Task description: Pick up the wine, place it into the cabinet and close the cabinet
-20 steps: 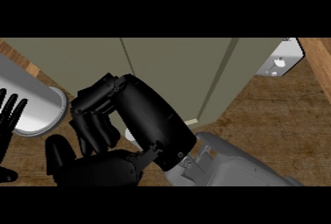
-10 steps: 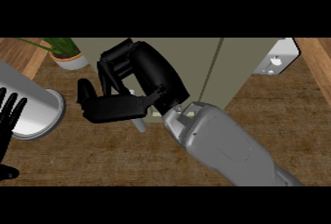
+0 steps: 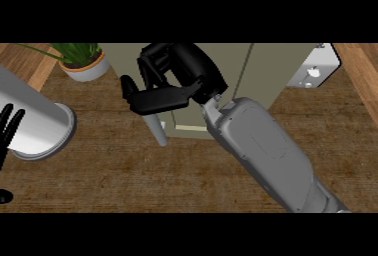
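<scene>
The olive cabinet (image 3: 273, 70) stands at the top middle, its front faces showing with a thin grey handle (image 3: 156, 131) hanging below the left one. My right hand (image 3: 166, 97) is raised against the cabinet's left front, just above that handle. Its fingers are loosely bent and nothing shows between them. The grey right forearm (image 3: 262, 150) runs up from the lower right. No wine bottle is visible in this view. My left hand (image 3: 9, 131) rests at the left edge, fingers up and straight.
A large grey cylinder (image 3: 33, 125) lies on the wooden counter (image 3: 148, 175) beside my left hand. A potted plant (image 3: 83, 62) stands at the upper left. A white fitting (image 3: 316, 70) sits at the cabinet's right side.
My right hand has risen from the lower left up to the cabinet's front, with the forearm stretching out after it. The view has stayed nearly the same, and the left hand stays at the left edge.
</scene>
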You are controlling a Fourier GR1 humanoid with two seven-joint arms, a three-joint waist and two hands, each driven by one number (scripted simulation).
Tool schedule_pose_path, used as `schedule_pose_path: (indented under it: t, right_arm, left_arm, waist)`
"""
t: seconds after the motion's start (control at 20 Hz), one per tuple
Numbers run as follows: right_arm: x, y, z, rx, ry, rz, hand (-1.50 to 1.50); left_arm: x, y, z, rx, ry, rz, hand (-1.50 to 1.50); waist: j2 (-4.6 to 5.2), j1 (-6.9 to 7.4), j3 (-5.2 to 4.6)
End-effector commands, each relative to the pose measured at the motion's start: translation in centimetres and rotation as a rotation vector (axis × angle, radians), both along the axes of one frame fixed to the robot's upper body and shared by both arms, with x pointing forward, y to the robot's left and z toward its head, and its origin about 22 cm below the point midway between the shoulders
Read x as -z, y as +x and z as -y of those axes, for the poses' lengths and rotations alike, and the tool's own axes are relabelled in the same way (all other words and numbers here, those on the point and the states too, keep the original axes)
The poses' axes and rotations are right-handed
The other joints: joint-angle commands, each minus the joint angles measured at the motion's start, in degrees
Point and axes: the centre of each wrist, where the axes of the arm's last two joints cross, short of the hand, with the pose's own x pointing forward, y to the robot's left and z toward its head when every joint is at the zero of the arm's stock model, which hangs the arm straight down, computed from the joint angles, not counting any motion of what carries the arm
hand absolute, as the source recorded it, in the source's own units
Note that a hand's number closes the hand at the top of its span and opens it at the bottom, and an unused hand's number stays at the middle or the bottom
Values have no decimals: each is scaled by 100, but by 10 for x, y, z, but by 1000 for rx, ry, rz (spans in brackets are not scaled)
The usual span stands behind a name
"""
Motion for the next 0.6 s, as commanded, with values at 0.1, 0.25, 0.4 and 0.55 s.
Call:
schedule_pose_path:
  t: [0.1,0.25,0.4,0.55]
  right_arm:
    - [28,37,30,133,-39,20,150]
    - [15,49,39,148,-62,21,150]
    - [-2,51,47,156,-39,32,150]
    - [18,50,43,136,-56,20,150]
  left_arm:
    - [10,7,14,27,-12,4,-150]
    - [-6,7,21,57,4,7,-150]
    - [1,4,9,33,-17,2,-150]
    - [-11,14,4,34,1,10,-150]
  waist:
    - [150,-4,13]
    - [142,84,19]
    - [126,11,14]
    - [148,-11,14]
